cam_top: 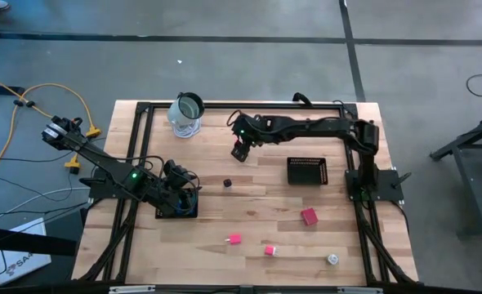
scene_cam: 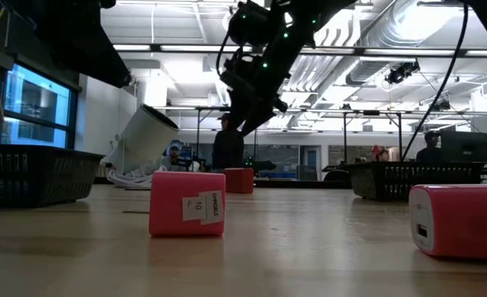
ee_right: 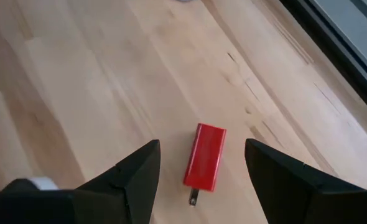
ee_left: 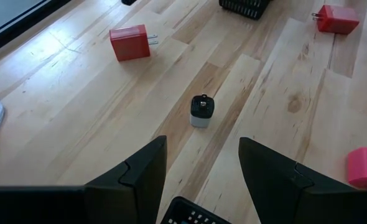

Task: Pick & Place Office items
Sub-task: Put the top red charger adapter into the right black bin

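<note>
A red plug block [ee_right: 205,155] lies flat on the wooden table, far of centre [cam_top: 238,156]. My right gripper [ee_right: 202,152] hangs above it, open, one finger on each side and clear of it [cam_top: 241,149]. My left gripper [ee_left: 202,149] stands open at the table's left [cam_top: 176,181] over a black tray [cam_top: 176,208]. It holds nothing and faces a small dark cube [ee_left: 202,111] [cam_top: 227,184]. A red block [cam_top: 309,216], two pink blocks [cam_top: 235,239] [cam_top: 270,250] and a whitish round piece [cam_top: 332,259] lie toward the near edge.
A black mesh tray [cam_top: 307,170] stands right of centre. A white cylinder [cam_top: 187,114] stands at the far edge. A black frame [cam_top: 135,163] runs round the table. In the low view a pink block [scene_cam: 186,203] sits close, and people show in the room behind.
</note>
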Motion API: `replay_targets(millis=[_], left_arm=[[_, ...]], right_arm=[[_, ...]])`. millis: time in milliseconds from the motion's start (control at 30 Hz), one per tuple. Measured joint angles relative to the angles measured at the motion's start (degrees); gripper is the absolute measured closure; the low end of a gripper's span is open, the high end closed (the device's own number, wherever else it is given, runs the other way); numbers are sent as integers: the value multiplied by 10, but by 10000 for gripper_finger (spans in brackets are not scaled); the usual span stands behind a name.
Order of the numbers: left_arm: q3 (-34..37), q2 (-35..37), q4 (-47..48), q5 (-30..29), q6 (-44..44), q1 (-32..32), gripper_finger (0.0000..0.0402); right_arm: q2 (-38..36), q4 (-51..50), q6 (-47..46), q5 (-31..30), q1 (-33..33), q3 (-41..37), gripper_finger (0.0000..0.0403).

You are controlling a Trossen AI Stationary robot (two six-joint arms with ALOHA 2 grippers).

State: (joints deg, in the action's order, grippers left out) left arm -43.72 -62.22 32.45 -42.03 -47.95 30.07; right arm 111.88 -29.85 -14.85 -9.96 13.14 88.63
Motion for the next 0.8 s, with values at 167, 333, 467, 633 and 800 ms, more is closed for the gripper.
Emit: replay_targets(millis=[167, 333, 467, 633, 800], left_arm=[[0, 0, 0, 0, 0, 0, 208], [0, 0, -1, 0, 0, 0, 208], [0, 0, -1, 0, 0, 0, 208], [0, 0, -1, 0, 0, 0, 208], [0, 0, -1, 0, 0, 0, 208]], right_arm=[[1, -1, -11, -10, -2, 1, 180], [1, -9, -44, -14, -3, 1, 180], [1, -15, -59, 31, 8, 1, 180], [1, -31, -60, 57, 19, 1, 180], [1, -30, -46, 58, 24, 1, 180]])
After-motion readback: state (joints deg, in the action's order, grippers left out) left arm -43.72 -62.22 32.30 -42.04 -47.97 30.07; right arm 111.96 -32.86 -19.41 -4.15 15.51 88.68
